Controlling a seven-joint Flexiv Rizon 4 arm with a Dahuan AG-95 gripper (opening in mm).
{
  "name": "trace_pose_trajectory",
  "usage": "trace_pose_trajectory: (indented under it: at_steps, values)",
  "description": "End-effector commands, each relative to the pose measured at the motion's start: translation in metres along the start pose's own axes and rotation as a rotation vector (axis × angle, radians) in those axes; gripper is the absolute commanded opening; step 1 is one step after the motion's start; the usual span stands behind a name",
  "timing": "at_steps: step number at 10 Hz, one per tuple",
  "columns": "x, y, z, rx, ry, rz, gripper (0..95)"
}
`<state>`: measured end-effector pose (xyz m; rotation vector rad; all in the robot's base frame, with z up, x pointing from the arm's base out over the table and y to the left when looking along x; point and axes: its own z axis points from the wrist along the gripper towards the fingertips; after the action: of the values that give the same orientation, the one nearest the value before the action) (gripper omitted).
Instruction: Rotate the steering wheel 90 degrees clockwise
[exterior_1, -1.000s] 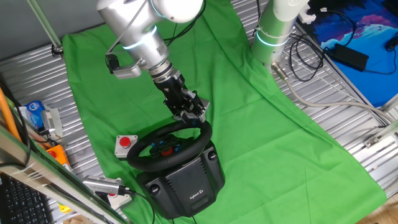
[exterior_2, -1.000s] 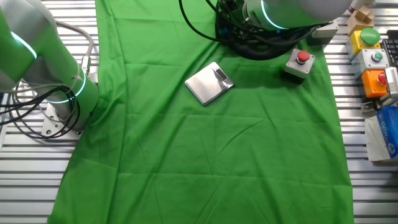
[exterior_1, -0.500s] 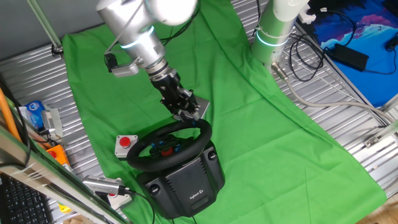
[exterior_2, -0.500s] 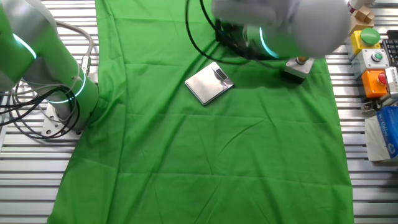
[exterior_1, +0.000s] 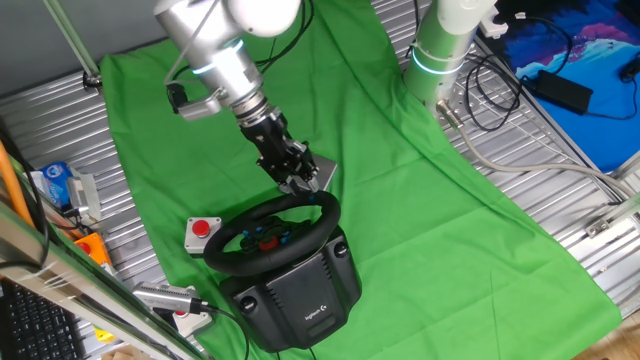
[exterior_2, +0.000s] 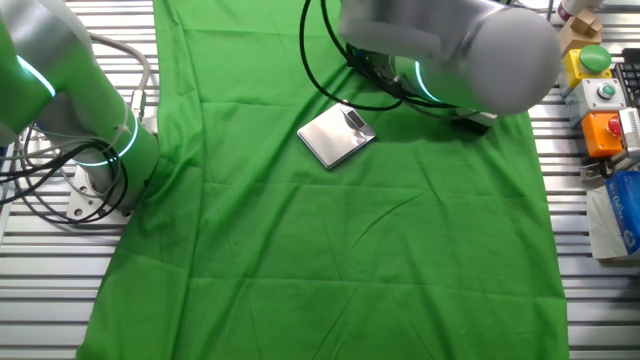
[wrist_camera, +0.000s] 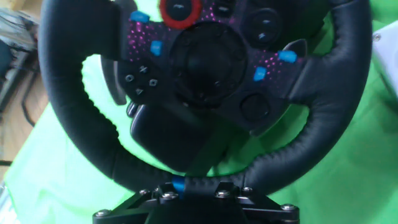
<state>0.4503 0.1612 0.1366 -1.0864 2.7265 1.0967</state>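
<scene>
One fixed view shows us the steering wheel (exterior_1: 272, 232) near the front of the table, on a green cloth (exterior_1: 420, 200). It is black and round, with small red and blue buttons in the middle. It sits on a big black base (exterior_1: 300, 295) with a little white logo. Our silver arm (exterior_1: 215, 60) reaches down from the top left. The gripper (exterior_1: 298, 180) is at the far edge of the wheel's rim, right by it. From here we cannot tell if the fingers are squeezing the rim. A small grey box with a red button (exterior_1: 201, 232) lies just beside the wheel on the left. A flat silver thing (exterior_1: 326, 172) peeks out behind the gripper.

The other fixed view looks from the other side. We see the flat silver thing (exterior_2: 336, 134) lying on the green cloth (exterior_2: 330, 250). The big arm (exterior_2: 450, 50) covers the top, so the wheel is hidden here. A second arm (exterior_2: 60, 90) stands at the left edge.

Hand view is very close. The steering wheel (wrist_camera: 199, 93) fills the picture. Its black rim runs across just above the gripper (wrist_camera: 196, 190) at the bottom. A small blue mark on the rim sits right there. We cannot tell if the fingers are closed on the rim.
</scene>
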Motion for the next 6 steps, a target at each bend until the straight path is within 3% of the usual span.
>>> trace_pose_trajectory:
  at_steps: [1, 6]
  values:
    - [-0.0010, 0.0008, -0.0004, -0.033, -0.020, 0.025, 38.0]
    - [-0.0019, 0.0042, -0.0015, -0.044, -0.013, 0.059, 38.0]
